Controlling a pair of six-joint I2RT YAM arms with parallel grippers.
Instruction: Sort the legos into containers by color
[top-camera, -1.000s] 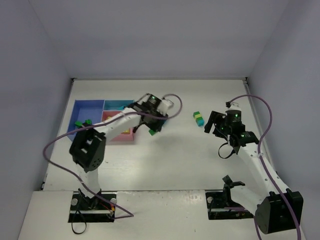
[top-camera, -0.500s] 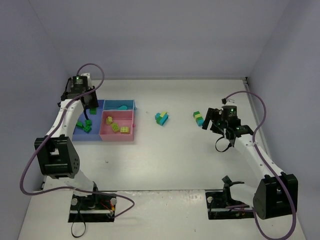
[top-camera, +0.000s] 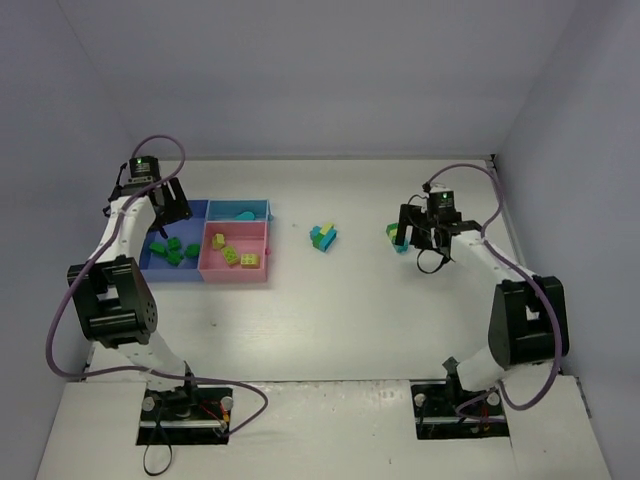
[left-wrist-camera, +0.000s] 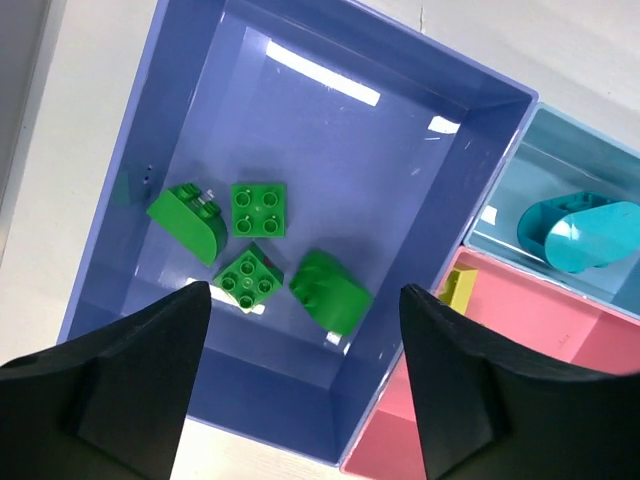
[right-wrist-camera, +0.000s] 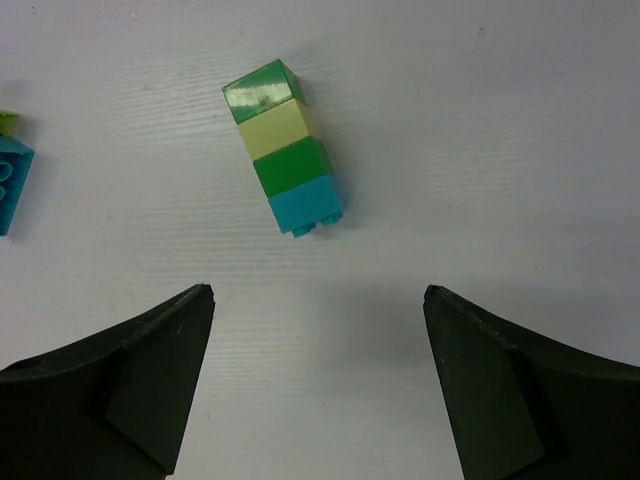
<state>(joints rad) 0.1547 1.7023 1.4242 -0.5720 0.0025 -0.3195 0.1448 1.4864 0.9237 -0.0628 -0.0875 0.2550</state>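
Left wrist, left claw (left-wrist-camera: 305, 290) wide over blue tray (left-wrist-camera: 138, 160), right claw (right-wrist-camera: 317, 290) wide facing brick stack (right-wrist-camera: 285, 165)

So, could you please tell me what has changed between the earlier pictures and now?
The left claw swung from mid-table, where it held a green brick, to the blue tray and now hangs open; the green bricks there grew from three to four. The right claw, open, moved left over the four-brick stack. The pink tray and centre cluster stayed put.
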